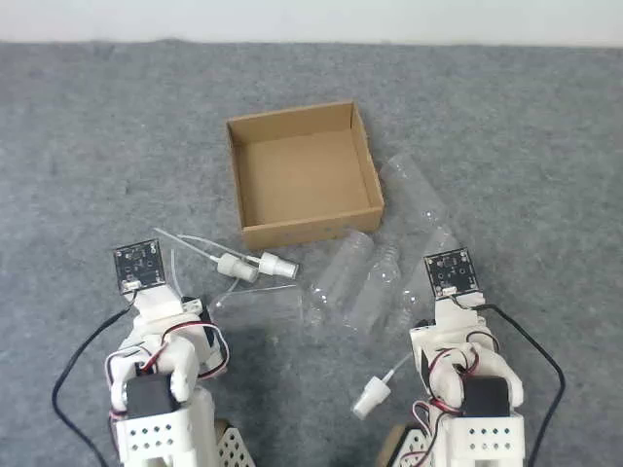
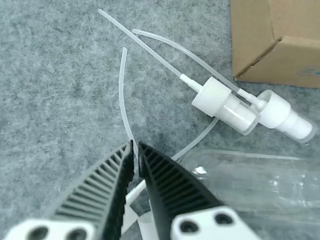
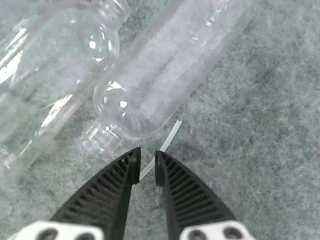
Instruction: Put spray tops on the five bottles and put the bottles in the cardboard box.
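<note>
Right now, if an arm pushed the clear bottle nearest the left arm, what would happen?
It would likely roll: the bottle is round and lies on its side, though the carpet may slow it. It looks empty, so probably light; thin clear walls may dent if squeezed.

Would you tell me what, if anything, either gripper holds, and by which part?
The right gripper holds nothing. A thin tube reaches the left gripper's nearly shut tips; whether it is pinched cannot be told.

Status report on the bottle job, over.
Left tool shut, right tool slightly open. Bottles uncapped, outside the cardboard box. Spray tops loose, tubes by both tool tips.
</note>
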